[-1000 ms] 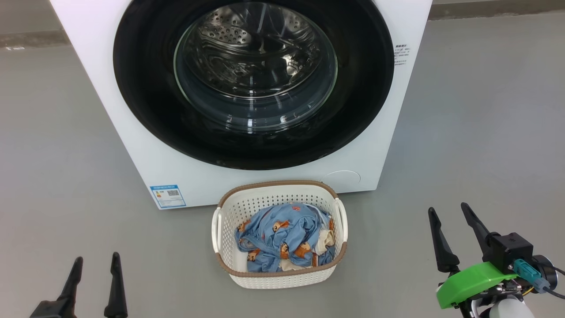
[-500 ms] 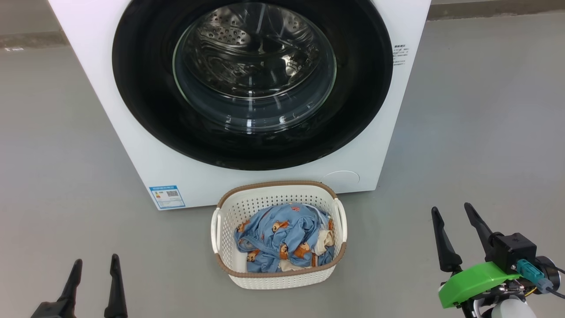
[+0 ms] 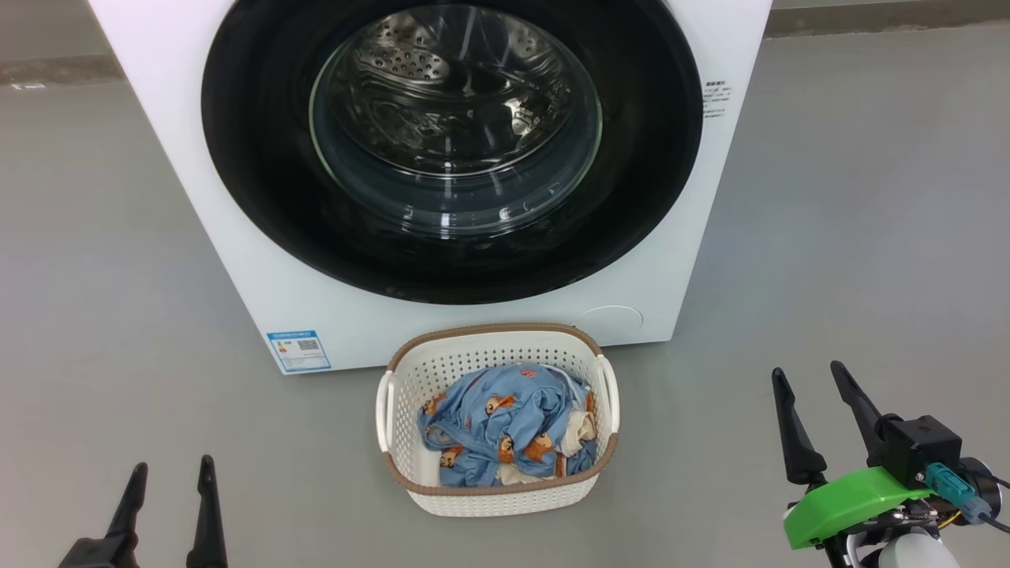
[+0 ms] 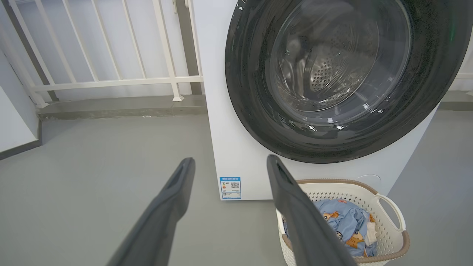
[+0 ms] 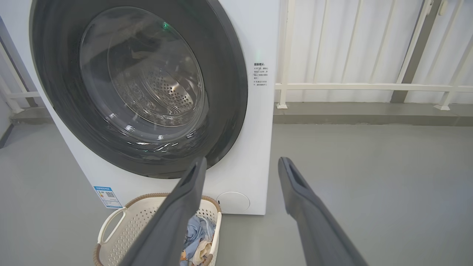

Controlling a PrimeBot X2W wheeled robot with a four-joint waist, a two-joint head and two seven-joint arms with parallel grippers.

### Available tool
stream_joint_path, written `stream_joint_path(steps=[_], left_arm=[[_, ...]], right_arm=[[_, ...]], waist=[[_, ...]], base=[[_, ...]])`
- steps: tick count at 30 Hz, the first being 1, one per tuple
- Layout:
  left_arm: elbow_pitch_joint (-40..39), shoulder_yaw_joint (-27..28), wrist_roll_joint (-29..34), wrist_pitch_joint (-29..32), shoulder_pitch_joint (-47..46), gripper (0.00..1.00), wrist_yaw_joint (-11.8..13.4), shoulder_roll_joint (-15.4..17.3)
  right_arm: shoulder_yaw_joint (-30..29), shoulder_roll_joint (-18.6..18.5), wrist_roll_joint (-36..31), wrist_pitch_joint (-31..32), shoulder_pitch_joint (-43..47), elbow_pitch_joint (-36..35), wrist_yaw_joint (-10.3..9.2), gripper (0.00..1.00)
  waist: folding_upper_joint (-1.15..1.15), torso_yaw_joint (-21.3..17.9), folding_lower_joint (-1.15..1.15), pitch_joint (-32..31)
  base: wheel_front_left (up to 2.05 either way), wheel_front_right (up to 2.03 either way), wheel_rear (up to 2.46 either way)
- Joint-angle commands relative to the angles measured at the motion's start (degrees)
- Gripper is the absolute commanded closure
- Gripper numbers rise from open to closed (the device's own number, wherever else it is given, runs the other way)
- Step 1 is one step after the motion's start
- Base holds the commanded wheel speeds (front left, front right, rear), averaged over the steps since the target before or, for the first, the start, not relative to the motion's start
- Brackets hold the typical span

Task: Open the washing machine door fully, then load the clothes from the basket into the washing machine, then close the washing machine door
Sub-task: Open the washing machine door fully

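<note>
- One big white boxy front-loading washing machine [image 3: 237,260] is seen on the far side of the grey floor [image 3: 118,276], its front turned toward the near side.
- One large round door with a wide glossy black rim and a bulging clear glass centre [image 3: 260,158] is set flat against that front, shut, and faces the near side; a perforated steel drum [image 3: 458,87] is seen through the glass.
- One blue label [image 3: 298,350] is stuck at the lower left corner of the front, and one round white cover [image 3: 607,319] is seen at the lower right.
- One small cream-white perforated plastic basket with a brown woven-look rim [image 3: 489,327] is placed on the floor just before the machine, below the door, open side up. Two handles are counted, one on its left and one on its right; its long axis appears to run left to right.
- Soft light-blue clothes printed with orange-brown bears, with some cream-white fabric [image 3: 505,418], are heaped inside the basket; the number of pieces cannot be told.
- The left gripper [image 3: 173,465] is held at the near left, well apart from the basket, its two dark fingers spread wide, pointed toward the machine, and nothing is held.
- The right gripper [image 3: 806,372], with a green part [image 3: 844,501] at its wrist, is held at the near right, fingers likewise spread wide and empty.
- A white railing [image 4: 111,79] is seen behind the machine.
</note>
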Motion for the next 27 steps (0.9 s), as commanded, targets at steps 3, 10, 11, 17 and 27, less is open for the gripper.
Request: stream_joint_path(steps=[3, 10, 11, 17, 27], left_arm=[[-0.9, 2.0, 0.3, -0.7, -2.0, 0.0, 0.1, 1.1], [-0.9, 2.4, 0.3, -0.7, -2.1, 0.0, -0.1, 0.9], [-0.8, 2.4, 0.4, -0.7, -2.1, 0.0, -0.1, 0.9], [-2.5, 3.3, 0.0, -0.7, -2.3, 0.0, 0.0, 0.5], [-3.2, 3.5, 0.5, -0.7, -2.2, 0.0, -0.3, 0.1]], right_arm=[[1.3, -0.1, 0.0, -0.7, -1.6, -1.8, -0.06, 0.0], [1.1, -0.1, 0.1, -0.7, -1.4, -2.0, -0.06, 0.0], [1.1, -0.1, 0.0, -0.7, -1.3, -2.0, -0.06, 0.0], [0.8, -0.1, 0.3, -0.7, -1.4, -2.5, -0.06, 0.0], [0.7, -0.1, 0.5, -0.7, -1.5, -3.1, -0.06, 0.0]], waist=[[0.0, 0.0, 0.0, 0.0], [0.0, -0.1, 0.0, -0.1], [0.0, -0.1, 0.0, -0.1], [0.0, -0.2, 0.0, 0.2], [0.0, -0.2, 0.0, 0.5]], base=[[0.63, 0.63, -1.26], [1.02, 1.02, -2.04], [1.23, 1.23, -2.46], [1.19, 1.19, -2.39], [0.66, 0.66, -1.33]])
